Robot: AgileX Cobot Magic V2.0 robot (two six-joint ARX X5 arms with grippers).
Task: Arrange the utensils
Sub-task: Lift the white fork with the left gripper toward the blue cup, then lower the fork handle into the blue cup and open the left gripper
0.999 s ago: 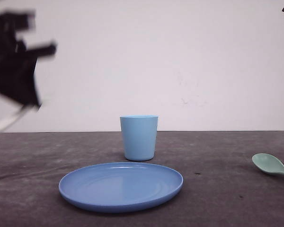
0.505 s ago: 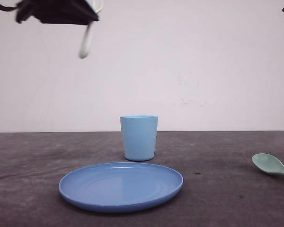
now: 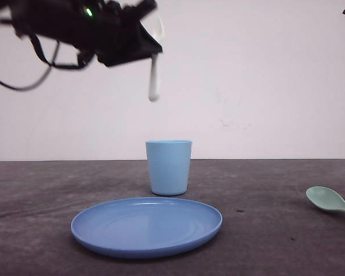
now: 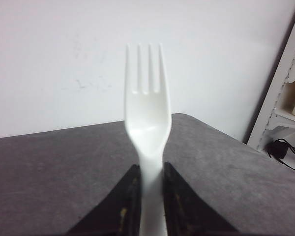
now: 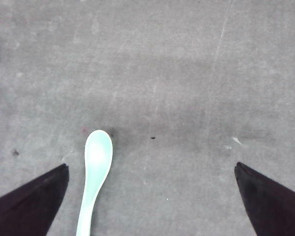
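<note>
The left gripper (image 4: 148, 196) was clamped on the white fork (image 4: 147, 123), holding it high above the blue cup (image 3: 169, 167), handle hanging down. The right gripper (image 5: 150, 196) hung spread wide above the grey table (image 5: 187, 73), the mint spoon (image 5: 96, 172) lying between its fingers, right of the blue plate (image 3: 146, 225)

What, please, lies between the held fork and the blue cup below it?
Nothing: in the front view, bare air and wall separate the fork from the cup.

Left claw (image 4: 150, 196) high, clamped on fork (image 4: 147, 123); right claw (image 5: 150, 196) apparently spread.
</note>
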